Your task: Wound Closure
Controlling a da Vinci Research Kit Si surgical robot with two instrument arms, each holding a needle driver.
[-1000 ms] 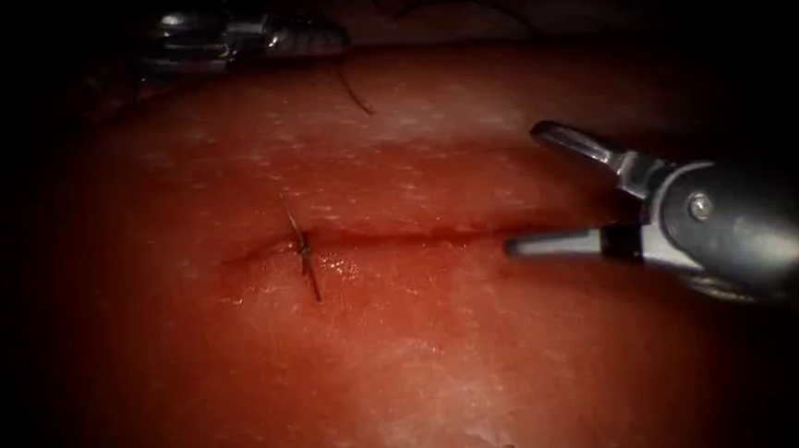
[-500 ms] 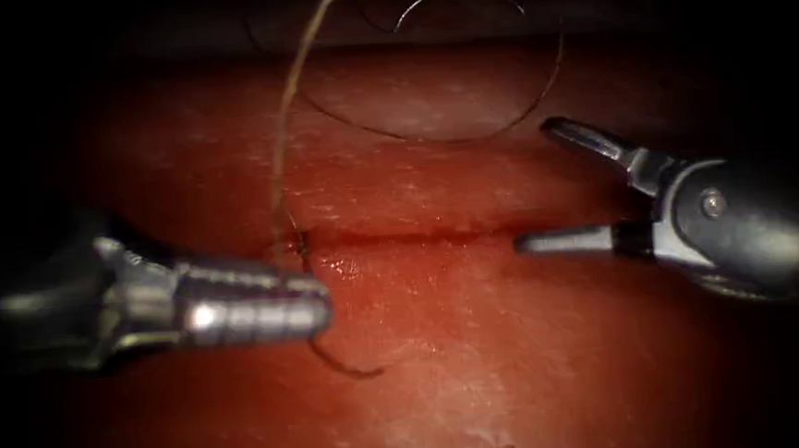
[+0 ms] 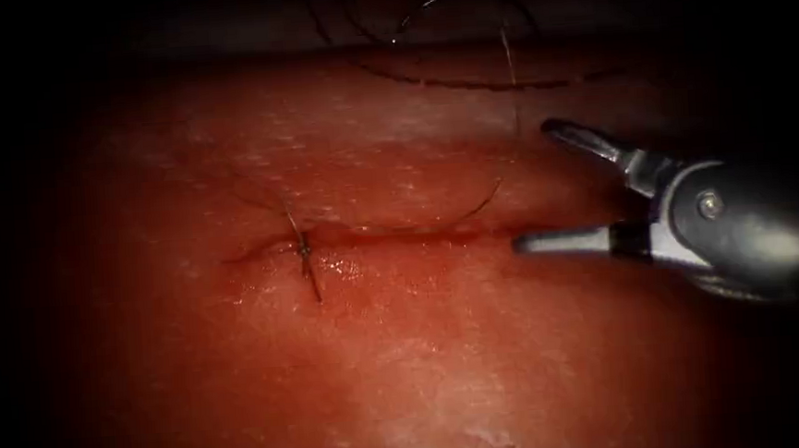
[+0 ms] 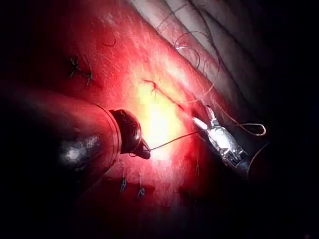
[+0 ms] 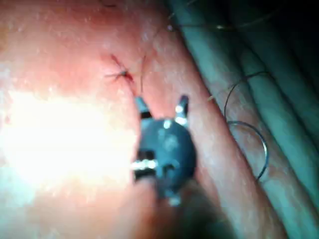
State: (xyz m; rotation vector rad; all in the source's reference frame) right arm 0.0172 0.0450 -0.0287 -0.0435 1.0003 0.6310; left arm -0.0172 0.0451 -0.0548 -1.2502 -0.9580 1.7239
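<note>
The right arm's tool (image 3: 531, 188) comes in from the right of the endoscope view with its jaws spread wide and nothing between them. One jaw lies level just above the right end of the cut (image 3: 400, 238); the other points up and away over the tissue (image 3: 409, 371). In the right wrist view the same tool (image 5: 162, 107) shows its two jaw tips apart, with bare tissue between them.

In the left wrist view, the left arm's tool (image 4: 134, 137) shows as a dark rounded wrist close to the camera. A strand of thread (image 4: 172, 141) runs from its tip toward the right arm's tool (image 4: 207, 122). Whether its jaws are open or closed on that strand cannot be told.

The cut runs level across the tissue. Near its left end sits a tied stitch (image 3: 305, 250) with short ends crossing the cut, and red fluid (image 3: 342, 266) glistens just below it. Thread (image 3: 473, 212) lies loose along the cut from the stitch and rises past the open jaws to the far edge of the tissue.

The curved needle (image 3: 419, 10) lies free beyond that far edge, out of the tissue and held by neither tool. In the right wrist view, the needle (image 5: 256, 144) rests on a pale ridged surface (image 5: 279, 99) beside the tissue.
</note>
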